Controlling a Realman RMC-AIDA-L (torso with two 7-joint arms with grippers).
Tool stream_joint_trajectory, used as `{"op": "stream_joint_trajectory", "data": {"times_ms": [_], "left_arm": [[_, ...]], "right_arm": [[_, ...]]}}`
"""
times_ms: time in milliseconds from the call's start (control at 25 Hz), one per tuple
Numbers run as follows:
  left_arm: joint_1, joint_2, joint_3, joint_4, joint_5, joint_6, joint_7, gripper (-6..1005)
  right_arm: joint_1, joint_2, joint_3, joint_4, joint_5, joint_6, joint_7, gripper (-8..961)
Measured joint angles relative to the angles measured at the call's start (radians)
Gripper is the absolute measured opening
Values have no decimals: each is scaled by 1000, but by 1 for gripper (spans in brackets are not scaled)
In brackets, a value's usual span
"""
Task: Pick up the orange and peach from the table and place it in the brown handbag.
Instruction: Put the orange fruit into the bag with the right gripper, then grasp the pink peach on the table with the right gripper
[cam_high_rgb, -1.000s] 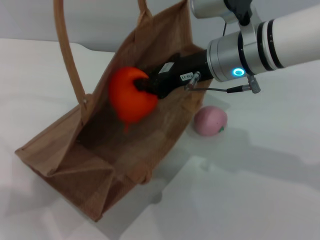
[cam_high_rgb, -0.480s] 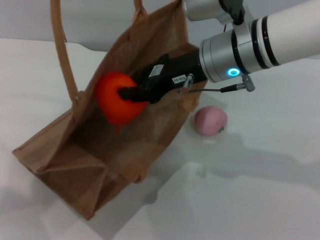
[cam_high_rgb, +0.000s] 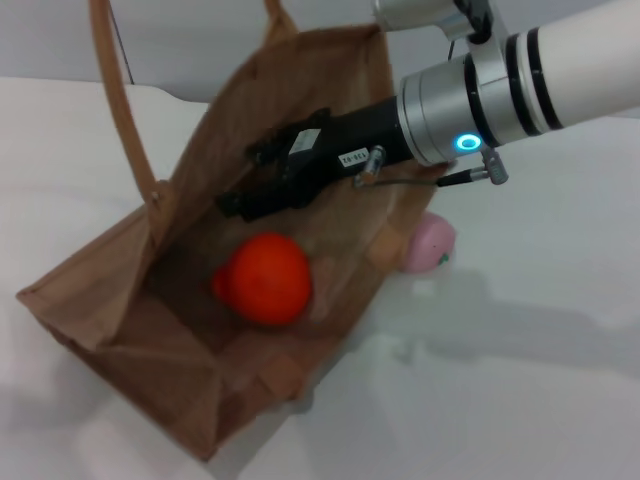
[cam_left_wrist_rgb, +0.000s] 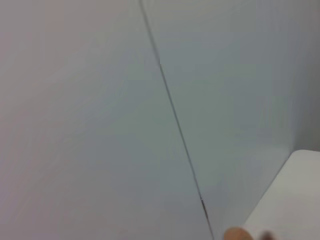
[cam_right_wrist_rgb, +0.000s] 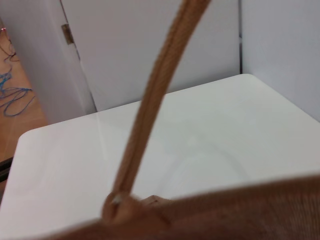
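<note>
The orange (cam_high_rgb: 265, 279) lies loose on the bottom inside the brown handbag (cam_high_rgb: 120, 300), which stands open on the table. My right gripper (cam_high_rgb: 243, 180) is open and empty, reaching into the bag's mouth just above the orange. The peach (cam_high_rgb: 430, 244) sits on the table right behind the bag's right side, partly hidden by the bag wall. The right wrist view shows a bag strap handle (cam_right_wrist_rgb: 150, 100) and the bag's rim (cam_right_wrist_rgb: 240, 210). My left gripper is out of view.
The white table (cam_high_rgb: 500, 380) spreads wide to the right and in front of the bag. The bag's long strap (cam_high_rgb: 120, 110) rises at the left. The left wrist view shows a pale wall (cam_left_wrist_rgb: 100, 120) and a corner of the white table.
My right gripper has opened and let go of the orange, which dropped to the bag's bottom. The bag has shifted a little and now hides part of the peach.
</note>
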Motion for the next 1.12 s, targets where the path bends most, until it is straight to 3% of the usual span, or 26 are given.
{"op": "stream_joint_trajectory", "data": {"times_ms": [160,280,400,480,720,1120], "left_arm": [[42,1,-3,0,4,39,0,119],[70,1,-4,0,5,48,0,119],[100,1,-4,-3,6,64,0,119],[116,1,-4,-4,6,69,0,119],[153,-1,-4,-3,10,67,-1,119],[186,-3,-4,-8,12,65,-9,119]], "right_arm": [[-14,-14,5,-45,-43,38,21,749],[-50,-41,34,-114,-115,58,87,779],[-103,-63,116,-190,-219,92,155,810],[-121,-66,172,-210,-279,115,172,816],[-164,-64,295,-223,-425,152,192,811],[-181,-29,306,-127,-540,183,204,810]]}}
